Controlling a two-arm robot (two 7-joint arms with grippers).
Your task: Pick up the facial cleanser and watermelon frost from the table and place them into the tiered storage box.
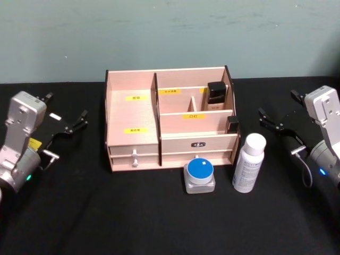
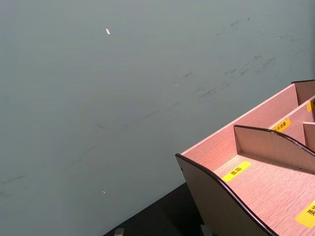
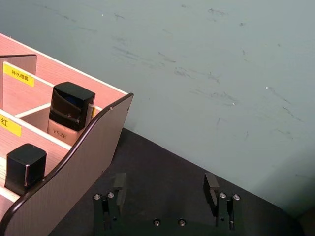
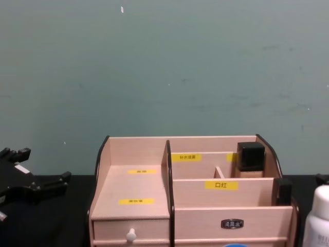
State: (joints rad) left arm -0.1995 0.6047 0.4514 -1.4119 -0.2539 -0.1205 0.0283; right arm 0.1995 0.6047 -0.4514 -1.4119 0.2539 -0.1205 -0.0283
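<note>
Head view: nothing placed; facial cleanser point(image 1: 248, 162), watermelon frost point(image 1: 200, 175) at 5 o'clock of tiered storage box point(image 1: 133, 114); my left gripper point(image 1: 67, 107), right gripper point(image 1: 277, 104) jaws apart.

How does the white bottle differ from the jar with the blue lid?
The white bottle is tall and slim; the jar is short and wide. The bottle's cap is white; the jar's lid is blue. Both stand upright on the black table.

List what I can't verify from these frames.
- Chest view: white bottle cut by the right edge; blue-lidded jar a sliver at the bottom edge.
- Head view: bottle print and tiered storage box yellow labels too small to read.
- Drawer contents: hidden behind its shut front.
</note>
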